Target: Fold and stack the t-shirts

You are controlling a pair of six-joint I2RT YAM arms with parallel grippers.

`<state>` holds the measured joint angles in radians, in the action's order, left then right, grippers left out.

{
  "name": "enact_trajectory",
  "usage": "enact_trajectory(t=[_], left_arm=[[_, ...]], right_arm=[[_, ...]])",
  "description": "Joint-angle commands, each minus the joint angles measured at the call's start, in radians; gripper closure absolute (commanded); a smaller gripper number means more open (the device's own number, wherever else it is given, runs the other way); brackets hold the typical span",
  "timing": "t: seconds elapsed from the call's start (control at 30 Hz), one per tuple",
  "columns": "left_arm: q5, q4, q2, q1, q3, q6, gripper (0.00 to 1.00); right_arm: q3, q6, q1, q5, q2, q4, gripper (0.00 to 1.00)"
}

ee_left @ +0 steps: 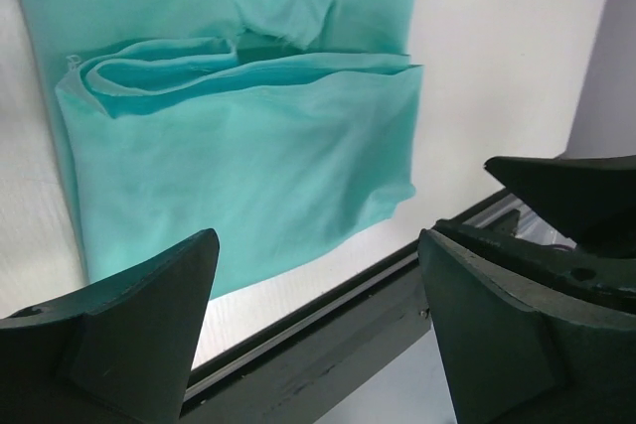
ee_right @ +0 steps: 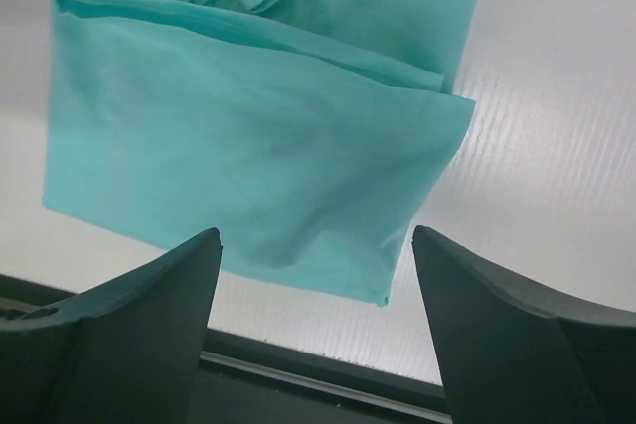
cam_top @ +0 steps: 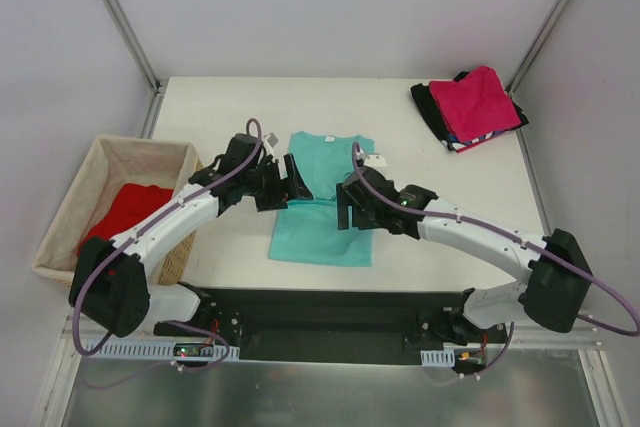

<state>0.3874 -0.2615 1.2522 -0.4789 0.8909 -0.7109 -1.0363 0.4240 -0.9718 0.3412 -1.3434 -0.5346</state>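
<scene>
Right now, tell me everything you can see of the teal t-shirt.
The teal t-shirt is soft cloth lying flat on the white table near its middle, collar at the far end. It looks partly folded: a narrow rectangle with a doubled layer, rumpled at the fold, across its near half. The left gripper and right gripper flank it, jaws open, holding nothing.

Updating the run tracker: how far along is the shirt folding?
Done: magenta-pink shirt folded atop the black shirt at the far right corner. In hand: teal shirt mid-table, partly folded; left claw and right claw open beside it, gripping nothing. Left: finish and stack the teal one, then the red shirt lying in the basket.
</scene>
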Motion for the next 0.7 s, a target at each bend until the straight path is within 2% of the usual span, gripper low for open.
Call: enact_trajectory(t=[0.0, 0.4, 0.67], left_arm=[[-0.033, -0.025, 0.079, -0.009, 0.034, 0.047, 0.18], [-0.021, 0.013, 0.161, -0.009, 0.026, 0.047, 0.19], [-0.058, 0.016, 0.171, -0.009, 0.034, 0.041, 0.2]], right_arm=[[0.022, -0.04, 0.059, -0.06, -0.059, 0.067, 0.18], [0.05, -0.065, 0.133, -0.087, -0.096, 0.099, 0.18], [0.16, -0.085, 0.24, -0.12, -0.059, 0.185, 0.19]])
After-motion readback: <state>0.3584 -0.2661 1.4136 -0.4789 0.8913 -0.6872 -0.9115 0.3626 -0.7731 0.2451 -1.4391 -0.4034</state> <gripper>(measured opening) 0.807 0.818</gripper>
